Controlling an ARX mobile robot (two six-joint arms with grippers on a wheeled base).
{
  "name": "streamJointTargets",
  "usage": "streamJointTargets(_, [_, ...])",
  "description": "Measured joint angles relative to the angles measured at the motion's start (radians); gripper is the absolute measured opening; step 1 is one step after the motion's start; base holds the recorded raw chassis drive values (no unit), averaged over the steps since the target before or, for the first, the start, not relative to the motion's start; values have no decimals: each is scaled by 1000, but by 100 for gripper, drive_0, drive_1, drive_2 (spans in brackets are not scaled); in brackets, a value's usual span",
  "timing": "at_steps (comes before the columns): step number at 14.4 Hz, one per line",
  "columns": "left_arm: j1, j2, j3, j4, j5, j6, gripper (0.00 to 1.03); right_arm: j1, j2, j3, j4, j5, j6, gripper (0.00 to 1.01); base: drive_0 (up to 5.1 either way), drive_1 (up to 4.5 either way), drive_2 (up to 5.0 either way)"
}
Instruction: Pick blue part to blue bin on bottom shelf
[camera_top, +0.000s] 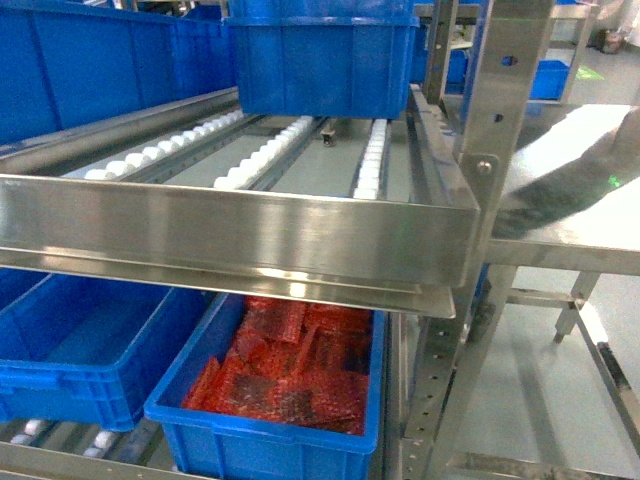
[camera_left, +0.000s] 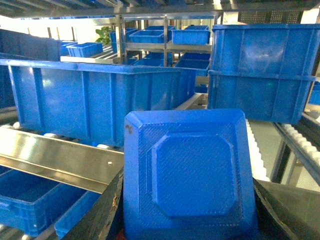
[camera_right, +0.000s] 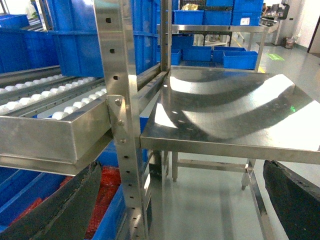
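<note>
Blue part (camera_left: 190, 175): matt plastic, fine cross-hatched texture, raised octagonal panel. Blue bin (camera_top: 90, 345): smooth glossy plastic. Crate with red contents (camera_top: 270, 440): same glossy blue plastic; red pieces (camera_top: 290, 365) shiny, crinkled. Rack rail (camera_top: 240, 225): brushed stainless steel, white plastic rollers (camera_top: 265, 150). Bench (camera_right: 230, 107): polished reflective steel.

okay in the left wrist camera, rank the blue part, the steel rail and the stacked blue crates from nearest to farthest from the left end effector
1. Blue part: in the left end effector, centre foreground.
2. Steel rail: lower left, just beyond.
3. Stacked blue crates: upper right, farthest back.
</note>
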Motion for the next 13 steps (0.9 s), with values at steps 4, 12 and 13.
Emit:
streamJointTargets(4, [0, 0, 0, 0, 0, 0, 44, 0, 0, 0, 2, 0, 0, 98, -490, 331, 152])
streamJointTargets(12, [0, 0, 0, 1, 0, 0, 44, 0, 0, 0, -2, 0, 0, 98, -487, 334, 155])
streamJointTargets(13, [0, 0, 0, 0, 0, 0, 44, 0, 0, 0, 0, 1, 0, 98, -488, 333, 154])
